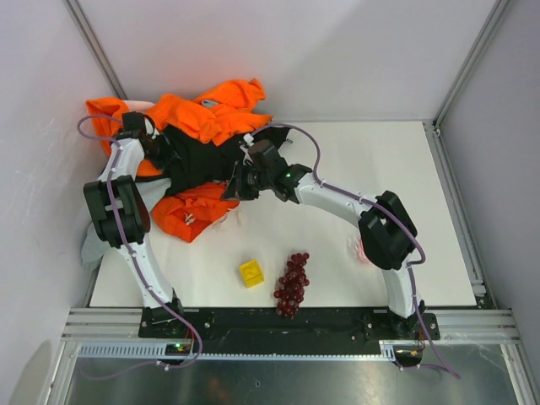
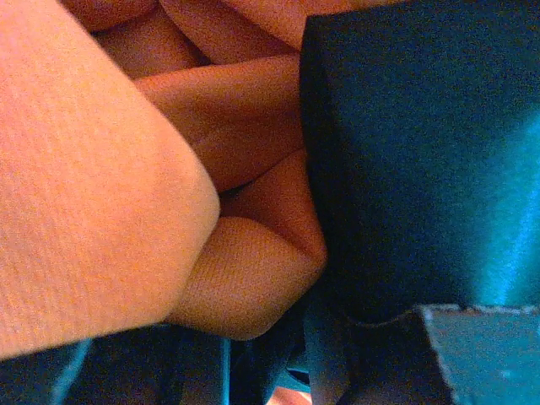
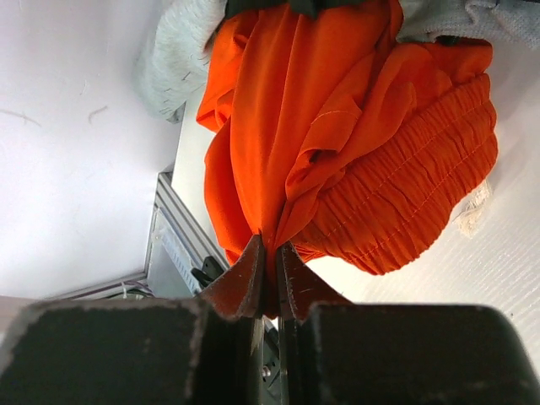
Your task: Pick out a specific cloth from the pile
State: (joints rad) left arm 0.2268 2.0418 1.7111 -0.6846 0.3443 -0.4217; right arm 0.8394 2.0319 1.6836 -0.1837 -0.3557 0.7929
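Observation:
The pile (image 1: 211, 114) lies heaped in the back left corner, bright orange over a black garment (image 1: 202, 160). The deep red-orange cloth (image 1: 196, 213) spreads out at the pile's near edge. My right gripper (image 1: 239, 181) sits just right of it. In the right wrist view my right gripper (image 3: 270, 245) is shut on a bunched fold of the cloth (image 3: 337, 126), beside its gathered waistband and white cord (image 3: 474, 207). My left gripper (image 1: 143, 128) is buried in the pile's left side. Up close, my left gripper (image 2: 270, 346) has a fold of the orange garment (image 2: 101, 194) between its jaws, with black fabric (image 2: 422, 152) over the right finger.
A yellow block (image 1: 251, 272) and a bunch of dark red grapes (image 1: 293, 283) lie near the front of the white table (image 1: 380, 169). A grey piece (image 1: 93, 245) hangs off the table's left edge. White walls close in behind and to the left of the pile.

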